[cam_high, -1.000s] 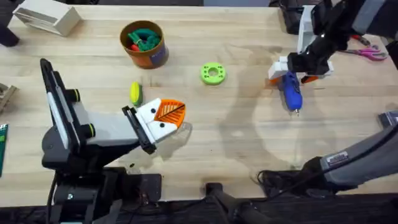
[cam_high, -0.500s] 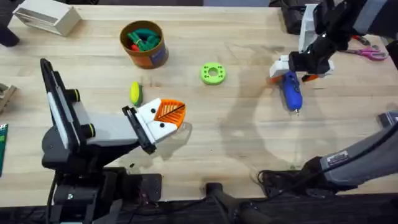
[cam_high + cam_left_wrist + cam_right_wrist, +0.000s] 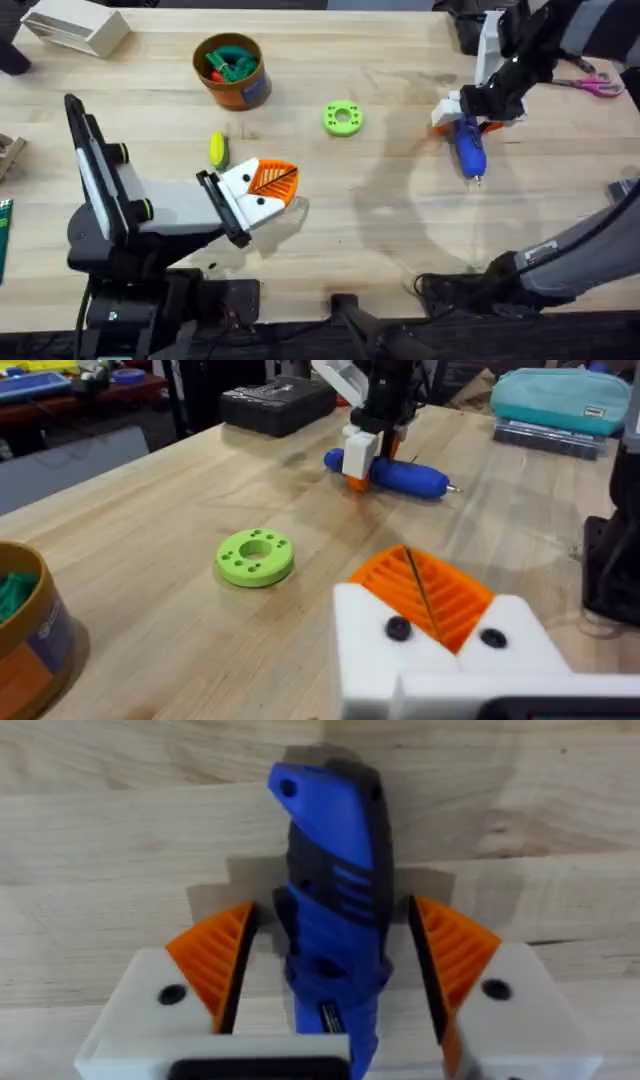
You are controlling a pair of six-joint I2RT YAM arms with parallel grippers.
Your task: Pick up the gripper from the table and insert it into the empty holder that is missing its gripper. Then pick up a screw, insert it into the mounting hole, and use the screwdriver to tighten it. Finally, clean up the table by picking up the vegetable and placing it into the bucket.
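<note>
From my end: bucket [image 3: 231, 68] sits back-left on the desk [image 3: 380, 240], vegetable [image 3: 217, 150] before it, screwdriver [image 3: 469, 148] far right (ring [image 3: 342, 118] between).

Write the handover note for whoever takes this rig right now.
Right gripper: open, pads on either side of the screwdriver lying on the table, not yet clamped.
Left gripper: shut, empty, low over the table near the vegetable.
Bucket at the far left-centre, green and red toys inside; green ring mid-table.
Left: the screwdriver not lifted; vegetable not yet in the bucket. Whether the screw is in cannot be told.
</note>
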